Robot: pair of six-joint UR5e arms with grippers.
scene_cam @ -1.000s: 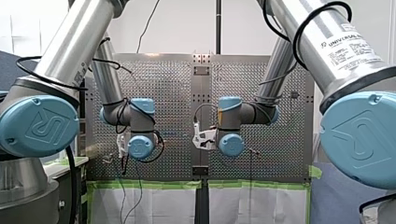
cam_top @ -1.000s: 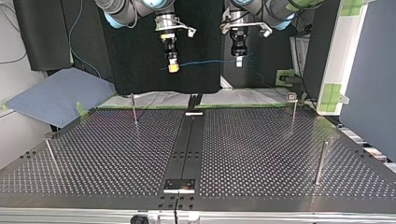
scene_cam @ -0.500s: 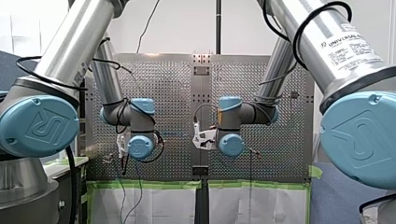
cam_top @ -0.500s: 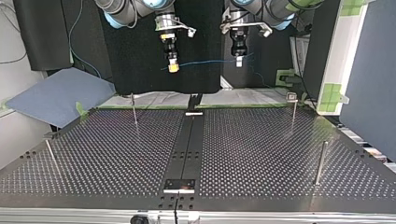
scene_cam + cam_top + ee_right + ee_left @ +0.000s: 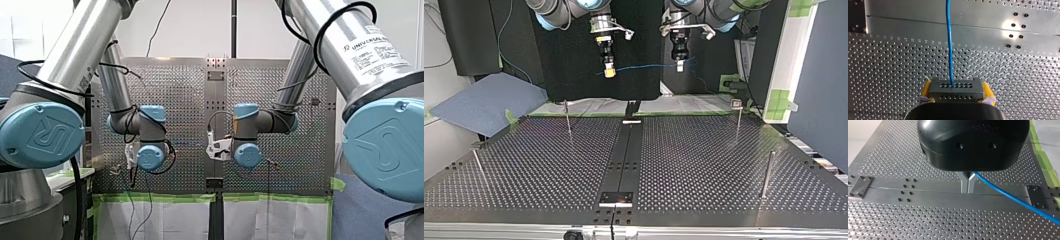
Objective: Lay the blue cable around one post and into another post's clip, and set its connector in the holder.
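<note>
High above the far side of the perforated table [image 5: 704, 165] in the top view, the blue cable [image 5: 644, 66] runs taut between the 2 grippers. Both arms should lower together with light tension, so the line meets a post [image 5: 738, 122] cleanly and neither sags nor slips. My right gripper [image 5: 609, 73] is closed on the connector [image 5: 955, 87], with yellow pads on its 2 sides. My left gripper [image 5: 967, 185] pinches the cable, its metal fingers almost touching.
</note>
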